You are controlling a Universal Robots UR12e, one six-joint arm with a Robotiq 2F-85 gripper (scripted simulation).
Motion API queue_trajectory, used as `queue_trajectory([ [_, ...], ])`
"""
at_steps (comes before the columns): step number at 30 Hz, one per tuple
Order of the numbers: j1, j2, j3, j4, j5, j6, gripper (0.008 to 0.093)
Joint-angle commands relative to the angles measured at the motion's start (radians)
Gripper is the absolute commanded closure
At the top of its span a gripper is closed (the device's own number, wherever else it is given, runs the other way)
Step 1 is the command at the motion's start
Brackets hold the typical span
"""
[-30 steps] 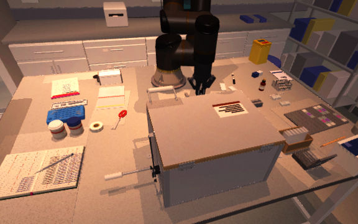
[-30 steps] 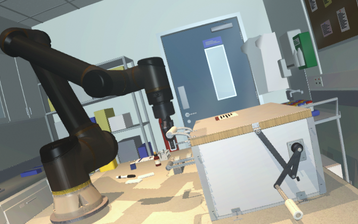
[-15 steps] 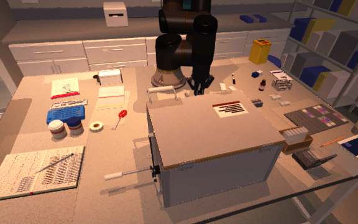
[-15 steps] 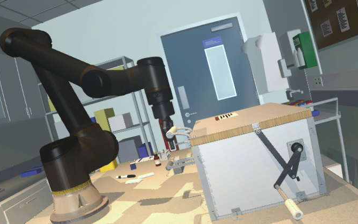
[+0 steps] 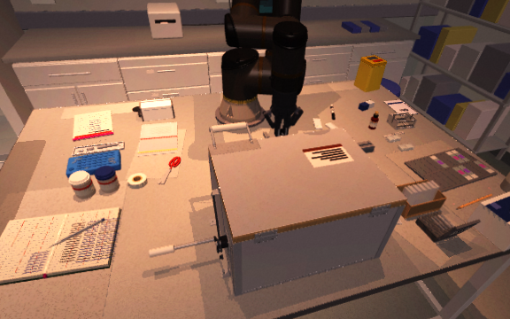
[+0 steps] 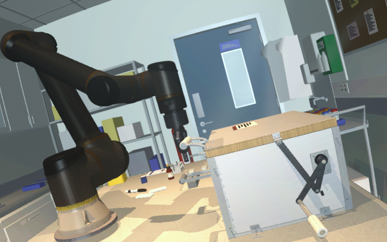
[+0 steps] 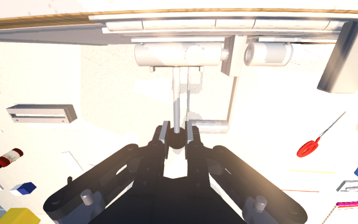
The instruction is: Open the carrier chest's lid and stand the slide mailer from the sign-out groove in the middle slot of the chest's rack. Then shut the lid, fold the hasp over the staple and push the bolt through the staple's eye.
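The chest's lid (image 5: 299, 177) lies flat and closed on the grey carrier chest (image 6: 279, 177). My gripper (image 7: 176, 133) is at the chest's front face, below the lid's edge. In the wrist camera its fingers are closed on the dark knob of the bolt (image 7: 176, 140), whose thin rod runs toward the bolt barrel (image 7: 179, 53). The hasp and staple (image 7: 234, 55) sit beside the barrel. The lid's handle (image 5: 230, 128) stands just right of the gripper (image 5: 283, 128). An empty grooved block (image 7: 42, 113) lies on the table. The slide mailer is not in view.
The chest's front wall and lid edge stand right before the gripper. A crank handle (image 5: 184, 246) sticks out from the chest's side. Red scissors (image 5: 173, 165), a tape roll (image 5: 137, 179), a small bottle (image 5: 374, 120) and a marker (image 6: 136, 190) lie on the table around it.
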Motion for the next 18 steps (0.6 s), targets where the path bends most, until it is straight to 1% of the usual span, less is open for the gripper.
queue_trajectory([
  [1, -0.001, 0.0, -0.001, -0.001, -0.001, -0.001, 0.0934],
  [18, -0.022, -0.002, 0.0, 0.0, -0.001, -0.022, 0.0934],
])
